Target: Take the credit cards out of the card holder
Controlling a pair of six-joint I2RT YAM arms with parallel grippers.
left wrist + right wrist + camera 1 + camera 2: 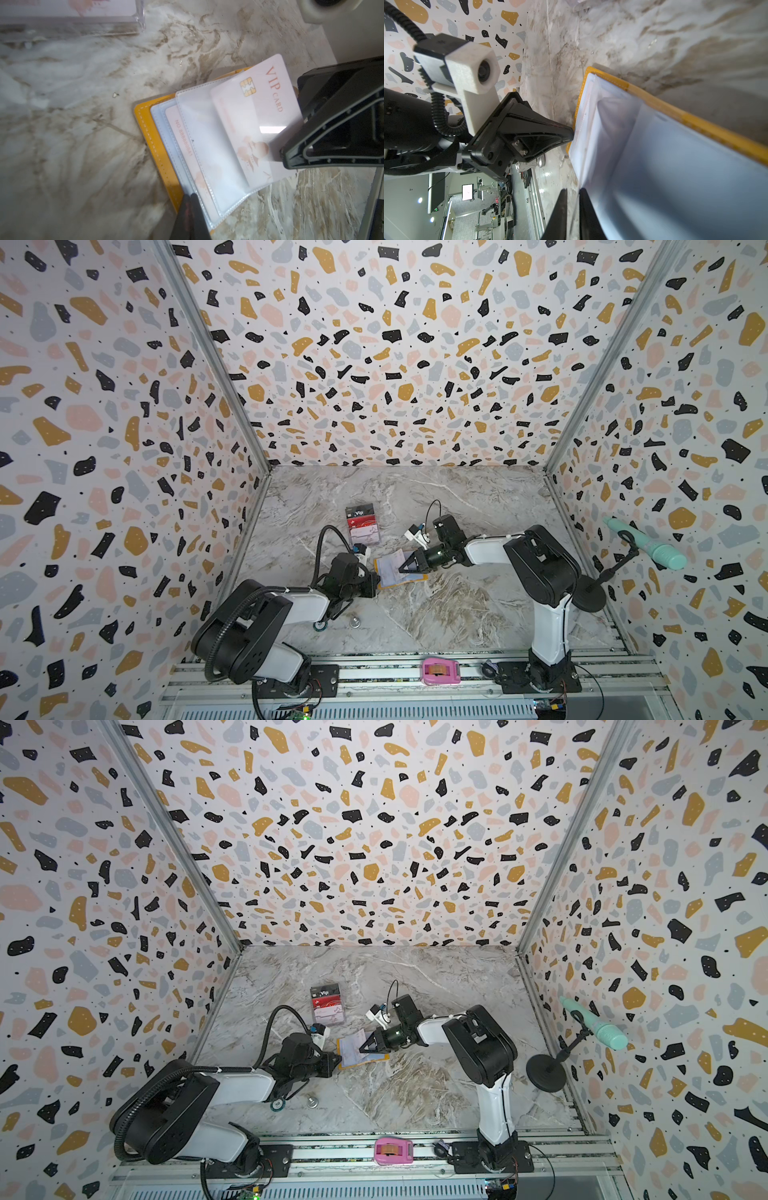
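white card [270,97] — "VIP CARD", sleeved card [176,128] — perhaps "NO:BBBBB0841", dark card [358,513], "Vip"

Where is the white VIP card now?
Near the table's middle in both top views, the white card sticks out of a clear sleeve of the yellow card holder, its outer edge at the right gripper.

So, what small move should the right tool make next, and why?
Probably pull the white VIP card out of its clear sleeve: the card is partly out, the right tool sits at its free end, and the left tool clamps the card holder.
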